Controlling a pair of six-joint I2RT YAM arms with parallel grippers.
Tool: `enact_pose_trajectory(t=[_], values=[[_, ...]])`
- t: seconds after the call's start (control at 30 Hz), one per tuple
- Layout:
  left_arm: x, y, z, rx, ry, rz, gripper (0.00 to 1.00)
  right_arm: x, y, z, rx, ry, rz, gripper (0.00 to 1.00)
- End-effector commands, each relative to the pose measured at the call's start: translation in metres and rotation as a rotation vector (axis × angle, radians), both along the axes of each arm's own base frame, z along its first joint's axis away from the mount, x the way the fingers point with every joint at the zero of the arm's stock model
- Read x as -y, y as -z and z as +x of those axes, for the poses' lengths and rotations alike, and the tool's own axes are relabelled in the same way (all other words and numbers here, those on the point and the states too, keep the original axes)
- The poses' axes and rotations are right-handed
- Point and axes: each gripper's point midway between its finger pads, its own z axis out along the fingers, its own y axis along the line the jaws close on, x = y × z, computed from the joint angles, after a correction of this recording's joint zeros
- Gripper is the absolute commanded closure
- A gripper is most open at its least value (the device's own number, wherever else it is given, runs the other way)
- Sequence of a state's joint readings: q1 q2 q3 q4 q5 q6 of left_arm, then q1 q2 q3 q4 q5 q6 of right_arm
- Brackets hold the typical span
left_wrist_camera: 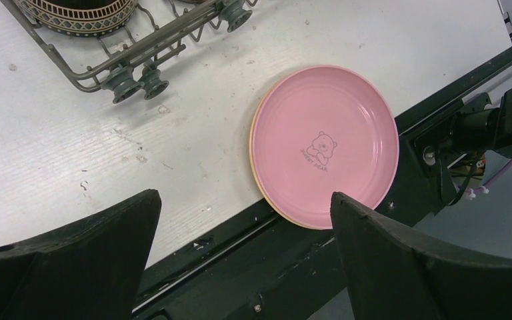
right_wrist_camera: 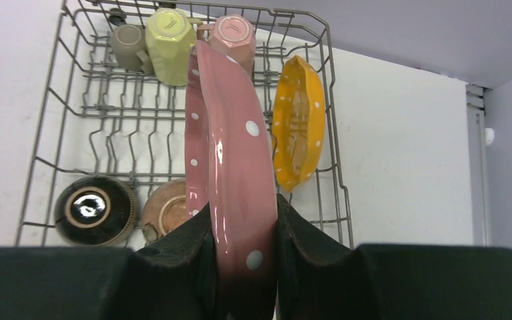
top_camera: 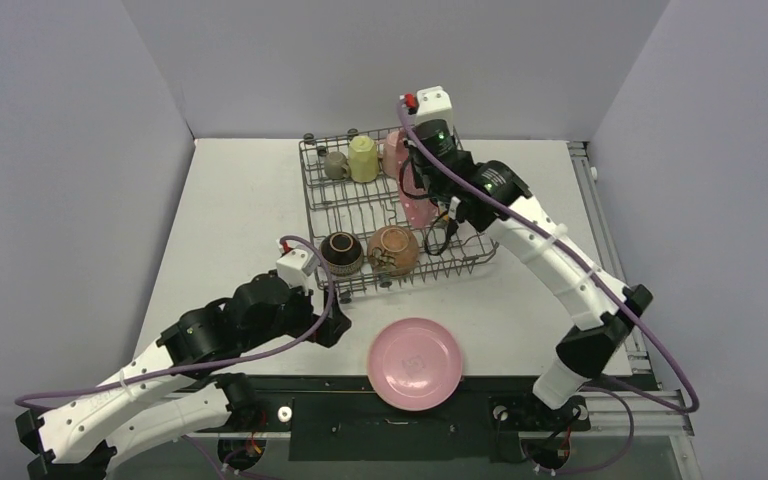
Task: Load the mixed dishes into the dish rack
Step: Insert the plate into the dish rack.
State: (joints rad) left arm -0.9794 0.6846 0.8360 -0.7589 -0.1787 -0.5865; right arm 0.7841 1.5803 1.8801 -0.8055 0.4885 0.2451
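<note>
My right gripper [right_wrist_camera: 243, 233] is shut on the rim of a pink white-dotted plate [right_wrist_camera: 230, 153], held on edge over the grey wire dish rack [right_wrist_camera: 337, 133]. An orange white-dotted plate [right_wrist_camera: 298, 130] stands in the rack to its right. The small grey cup [right_wrist_camera: 128, 45], pale yellow mug [right_wrist_camera: 167, 43] and pink mug [right_wrist_camera: 235, 33] sit at the rack's far end. Two brown bowls [right_wrist_camera: 93, 208] [right_wrist_camera: 167, 213] lie at its near end. A plain pink plate [left_wrist_camera: 325, 143] with a bear print lies flat at the table's front edge. My left gripper [left_wrist_camera: 245, 207] is open and empty beside it.
The rack's near corner with its feet [left_wrist_camera: 133, 83] shows just beyond my left gripper. The black front rail [top_camera: 390, 410] runs under the pink plate's near edge. The right arm [top_camera: 550, 260] reaches across the table's right side.
</note>
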Motion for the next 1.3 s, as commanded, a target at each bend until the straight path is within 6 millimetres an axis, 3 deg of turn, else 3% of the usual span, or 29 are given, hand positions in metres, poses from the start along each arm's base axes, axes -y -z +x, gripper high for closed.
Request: enact_pose_trajectory(t=[0.0,0.13,0.2,0.47,0.9,1.27], values=[[0.008,-0.007,0.006,0.062,0.046,-0.017,0.04,0.004,-0.047,0.038,0.175,0.094,-0.029,1.0],[0.008,0.004,0.008,0.058,0.054,-0.008,0.04,-0.002,-0.024,0.067,0.158,0.134,-0.122,1.0],[0.009,0.007,0.009,0.054,0.059,-0.013,0.04,-0.006,0.0,0.085,0.131,0.15,-0.173,1.0],[0.008,0.015,0.016,0.022,0.054,-0.032,0.04,-0.001,0.043,0.126,0.08,0.191,-0.229,1.0],[0.001,0.018,0.026,0.011,0.014,-0.032,0.04,0.012,0.087,0.157,0.011,0.198,-0.207,1.0],[-0.002,0.02,0.03,0.007,-0.004,-0.026,0.04,0.004,0.114,0.169,-0.029,0.181,-0.166,1.0]])
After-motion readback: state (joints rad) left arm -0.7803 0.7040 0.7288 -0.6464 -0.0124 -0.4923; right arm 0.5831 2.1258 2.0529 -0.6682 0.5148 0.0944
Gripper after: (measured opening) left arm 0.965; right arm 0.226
